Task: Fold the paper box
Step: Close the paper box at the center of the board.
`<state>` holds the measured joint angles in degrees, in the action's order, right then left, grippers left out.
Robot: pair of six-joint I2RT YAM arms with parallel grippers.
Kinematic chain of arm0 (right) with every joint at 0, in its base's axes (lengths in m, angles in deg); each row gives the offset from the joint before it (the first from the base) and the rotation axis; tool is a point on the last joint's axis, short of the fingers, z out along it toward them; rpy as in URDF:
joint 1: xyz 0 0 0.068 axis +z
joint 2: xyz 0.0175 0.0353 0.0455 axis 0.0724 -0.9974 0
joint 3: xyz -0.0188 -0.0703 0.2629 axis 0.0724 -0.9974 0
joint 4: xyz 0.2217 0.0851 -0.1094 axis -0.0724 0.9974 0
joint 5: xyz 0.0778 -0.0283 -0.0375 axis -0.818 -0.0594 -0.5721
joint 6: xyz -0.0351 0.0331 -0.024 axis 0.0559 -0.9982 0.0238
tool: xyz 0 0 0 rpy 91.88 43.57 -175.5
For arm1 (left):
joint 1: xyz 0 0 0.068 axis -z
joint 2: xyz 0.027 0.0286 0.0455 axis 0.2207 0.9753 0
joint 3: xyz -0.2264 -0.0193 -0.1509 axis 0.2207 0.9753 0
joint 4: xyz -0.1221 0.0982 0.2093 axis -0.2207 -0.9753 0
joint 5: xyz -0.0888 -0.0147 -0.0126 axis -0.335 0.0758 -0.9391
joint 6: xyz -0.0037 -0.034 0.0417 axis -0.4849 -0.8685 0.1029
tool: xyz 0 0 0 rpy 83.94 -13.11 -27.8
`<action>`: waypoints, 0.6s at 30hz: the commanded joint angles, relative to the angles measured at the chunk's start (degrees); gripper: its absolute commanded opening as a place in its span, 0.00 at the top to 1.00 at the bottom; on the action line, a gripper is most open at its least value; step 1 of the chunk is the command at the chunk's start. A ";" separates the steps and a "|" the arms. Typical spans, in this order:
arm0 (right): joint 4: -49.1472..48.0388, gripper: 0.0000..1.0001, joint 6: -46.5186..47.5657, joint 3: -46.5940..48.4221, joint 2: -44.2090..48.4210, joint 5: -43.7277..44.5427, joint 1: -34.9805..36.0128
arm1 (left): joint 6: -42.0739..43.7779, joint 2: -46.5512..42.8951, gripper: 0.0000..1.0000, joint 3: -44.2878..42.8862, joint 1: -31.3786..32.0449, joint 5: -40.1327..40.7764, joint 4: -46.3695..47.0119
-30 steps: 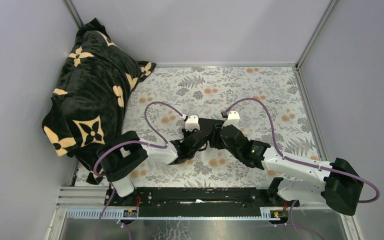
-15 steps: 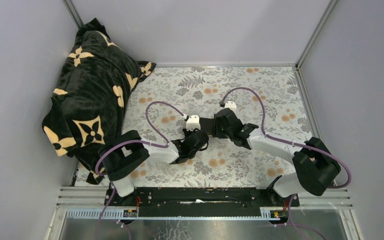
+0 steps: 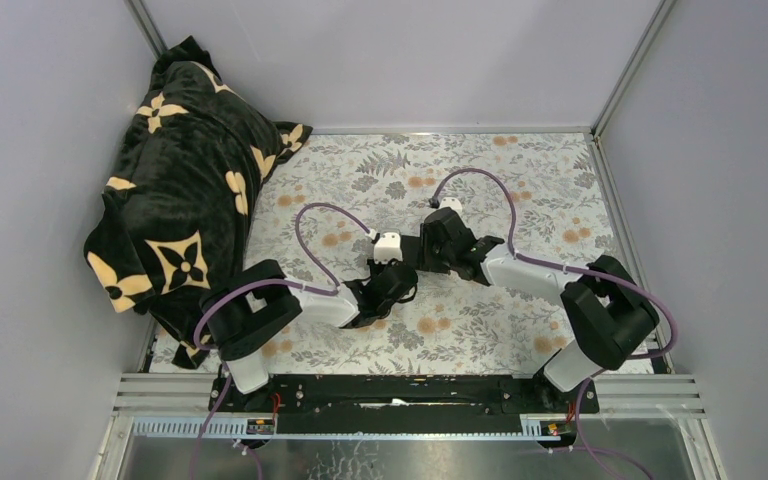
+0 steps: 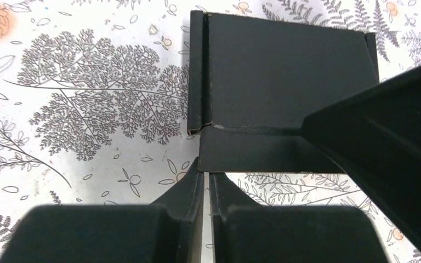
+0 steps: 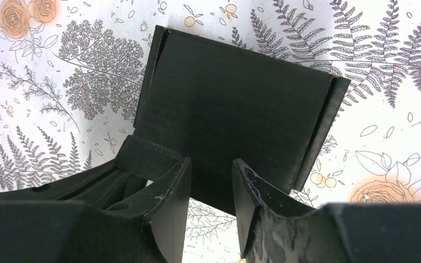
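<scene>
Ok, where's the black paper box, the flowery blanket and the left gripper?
paper box (image 5: 235, 104), right wrist view, middle of its big flat panel.
plush blanket (image 3: 185, 190), top view, middle of the heap.
left gripper (image 4: 205, 174), left wrist view, gap between its fingertips.

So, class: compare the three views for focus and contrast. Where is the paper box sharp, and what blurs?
Left wrist: paper box sharp, left gripper blurred. Right wrist: box edges crisp, right gripper soft. Top external: even light, black box lost against black grippers.
</scene>
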<state>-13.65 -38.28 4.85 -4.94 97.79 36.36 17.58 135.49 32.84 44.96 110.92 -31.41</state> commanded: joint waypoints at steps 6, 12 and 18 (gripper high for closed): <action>-1.04 0.60 1.13 0.14 -2.83 -2.27 -1.28 | 0.82 0.10 0.70 -1.71 0.38 -4.84 -1.16; -1.16 0.60 1.70 0.16 -4.11 -2.61 -2.18 | 1.91 -1.90 0.67 -1.80 0.39 -7.98 -2.94; -0.80 0.60 2.43 0.96 -5.96 -3.39 -3.18 | 2.99 -4.65 0.70 -2.58 0.38 -11.08 -6.01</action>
<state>-15.68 -37.48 5.03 -8.81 95.19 34.30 19.04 134.29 31.88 44.96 102.09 -35.50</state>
